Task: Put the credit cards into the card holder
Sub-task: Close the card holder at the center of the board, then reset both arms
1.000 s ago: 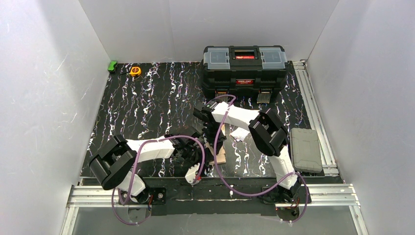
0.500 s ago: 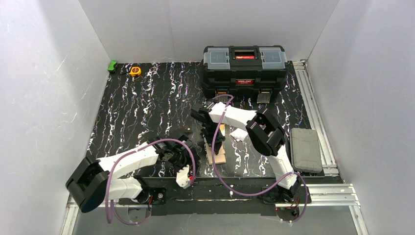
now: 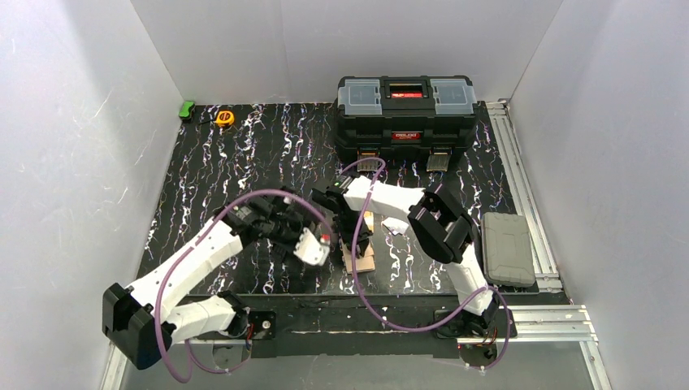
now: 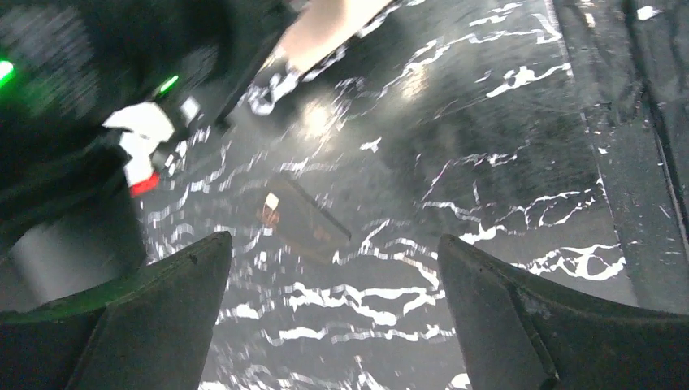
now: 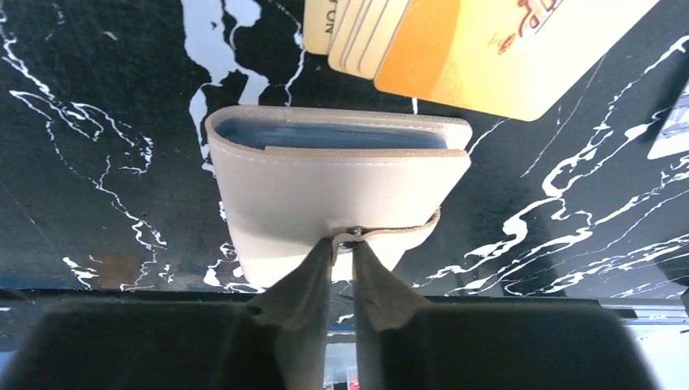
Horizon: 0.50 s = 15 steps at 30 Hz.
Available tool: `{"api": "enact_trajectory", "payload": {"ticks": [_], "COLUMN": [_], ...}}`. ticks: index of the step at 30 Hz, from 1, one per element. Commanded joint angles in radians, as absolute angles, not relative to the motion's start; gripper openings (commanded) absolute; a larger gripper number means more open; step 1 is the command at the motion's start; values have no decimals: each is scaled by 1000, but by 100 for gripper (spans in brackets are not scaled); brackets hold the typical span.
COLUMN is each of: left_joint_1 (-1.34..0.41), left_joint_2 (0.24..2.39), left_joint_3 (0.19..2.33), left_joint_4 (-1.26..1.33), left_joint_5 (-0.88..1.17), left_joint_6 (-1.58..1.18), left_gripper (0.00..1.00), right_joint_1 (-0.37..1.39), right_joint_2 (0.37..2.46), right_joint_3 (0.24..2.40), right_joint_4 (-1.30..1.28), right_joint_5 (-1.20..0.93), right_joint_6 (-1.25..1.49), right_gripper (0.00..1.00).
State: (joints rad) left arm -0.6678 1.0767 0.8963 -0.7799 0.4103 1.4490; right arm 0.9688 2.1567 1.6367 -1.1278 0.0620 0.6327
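Cream card holder [image 5: 341,187] tab between barely parted right jaws.

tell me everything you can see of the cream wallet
The cream-beige leather-look folding wallet lies shut and flat on the black marbled table, with pale blue lining showing along its far edge. Its strap wraps round from one side to a metal snap at the near edge, where the nearly closed fingertips of the right hand sit either side of it. An orange card lies just beyond.
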Motion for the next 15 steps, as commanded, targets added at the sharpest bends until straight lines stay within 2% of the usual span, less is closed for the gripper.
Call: {"api": "enact_trajectory", "payload": {"ticks": [1,4,9,15], "left_joint_1": [-559,-486,-367,-296], "left_joint_2": [1121,1133,1071,1057], "left_joint_3": [1068,1123,1130,1115], "left_joint_4": [-998,-1080,-1010,-937], "left_joint_5": [434,476,506,438], "left_joint_6": [1195,1109,917,815], "left_gripper": [98,98,98,98], "right_joint_1": [1003,1013,1020,1027], "right_joint_2": [2310,2288,2197,2053], "right_joint_3": [1520,1529,1512,1521], "right_joint_4": [-828,-831,-824,-831], "right_joint_5": [264,274,292,270], "right_joint_6": [680,681,672,650], "right_gripper": [32,45,57,59]}}
